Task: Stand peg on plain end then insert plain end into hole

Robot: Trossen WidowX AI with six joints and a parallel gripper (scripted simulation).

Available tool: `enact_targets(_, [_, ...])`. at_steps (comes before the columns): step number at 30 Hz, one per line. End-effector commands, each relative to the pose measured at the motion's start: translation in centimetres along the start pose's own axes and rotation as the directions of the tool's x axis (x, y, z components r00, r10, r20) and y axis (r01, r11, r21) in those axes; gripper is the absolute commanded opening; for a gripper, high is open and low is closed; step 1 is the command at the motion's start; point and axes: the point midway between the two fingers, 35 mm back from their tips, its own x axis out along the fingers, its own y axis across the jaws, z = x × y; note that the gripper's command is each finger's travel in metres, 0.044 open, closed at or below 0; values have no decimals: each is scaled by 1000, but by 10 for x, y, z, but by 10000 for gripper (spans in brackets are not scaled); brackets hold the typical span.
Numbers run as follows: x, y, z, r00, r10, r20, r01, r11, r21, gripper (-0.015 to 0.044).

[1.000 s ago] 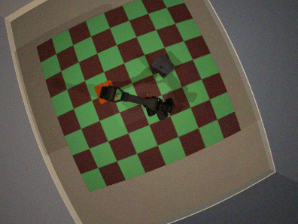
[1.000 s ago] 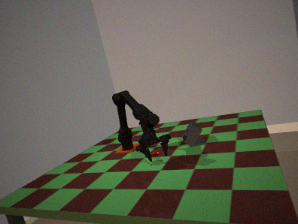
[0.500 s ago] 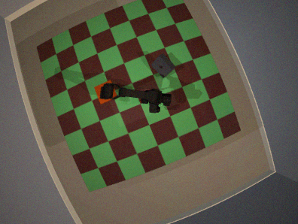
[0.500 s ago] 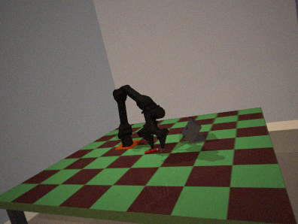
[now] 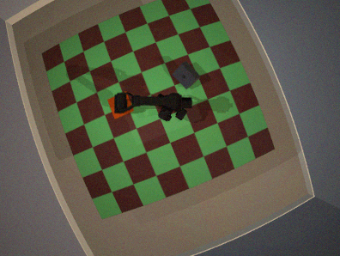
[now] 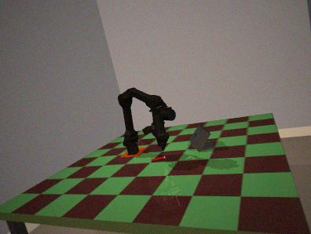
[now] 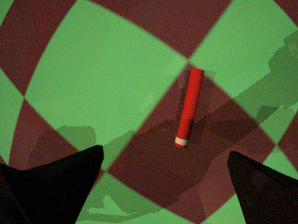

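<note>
The red peg [image 6: 158, 159] [image 7: 191, 102] lies on its side on the table. Its white band [image 7: 181, 142] is near the end closer to the fingers in the wrist view; its plain end points away from them. The arm hides the peg in the top view. My gripper [image 5: 173, 115] [image 6: 162, 148] [image 7: 166, 156] is open and empty, pointing down above the table. In the wrist view the peg lies ahead of the gap between the fingertips, right of its middle. The grey sloped panel [image 5: 191, 74] [image 6: 199, 138] stands apart from the peg, with one dark hole [image 5: 184, 76] in its face.
The arm's base stands on an orange square [image 5: 116, 112] [image 6: 125, 155] on the green and dark red checkered table [image 5: 130, 143] [image 6: 169, 188]. The panel is to the right of the arm in the exterior view.
</note>
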Motion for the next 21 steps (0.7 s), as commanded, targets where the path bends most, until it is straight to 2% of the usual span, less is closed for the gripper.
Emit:
enact_targets(1, [-11,-16,3,999,-29,40,23,991,132,440])
enact_targets(10, [-11,-19,3,998,-34,46,27,988,151,440])
enact_targets(21, [6,-17,0,998,-34,46,27,988,151,440])
